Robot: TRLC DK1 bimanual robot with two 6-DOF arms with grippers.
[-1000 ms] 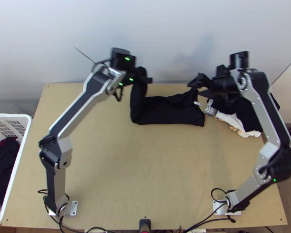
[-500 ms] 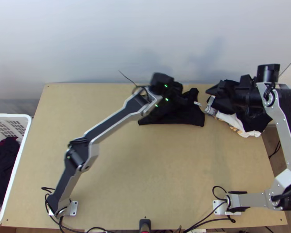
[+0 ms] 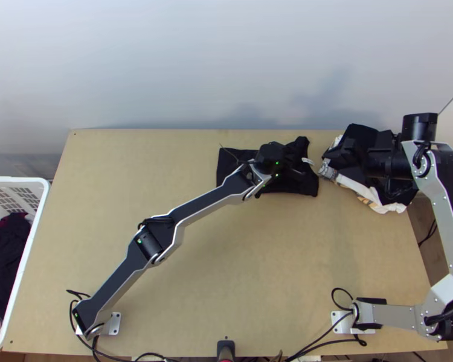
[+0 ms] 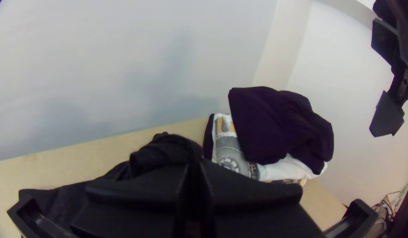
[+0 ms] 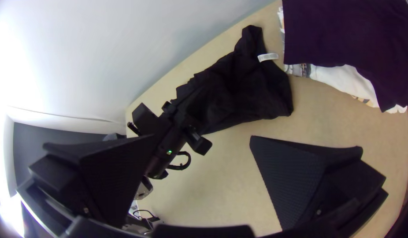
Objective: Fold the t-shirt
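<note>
R gripper (image 3: 349, 155) has its fingers wide apart, worktop (image 5: 230, 167) seen btwn. Blk t-shirt (image 5: 243, 88) lies rumpled, w/ sm. white tag (image 5: 268, 57) nr one end, L gripper (image 3: 298, 171) over pt of it. Just beside: dk purple cloth (image 5: 345, 35) atop white printed cloth (image 5: 345, 81).

Light wooden table (image 3: 238, 259). Near far edge, right of centre: black t-shirt (image 3: 228, 166), rumpled, white label (image 3: 308, 161) towards its right side. Just beside it, by far right corner: dark garment (image 3: 360, 135) over white printed cloth (image 3: 391, 207). Near side: metal base plates (image 3: 114, 324), black cables (image 3: 314, 348).
</note>
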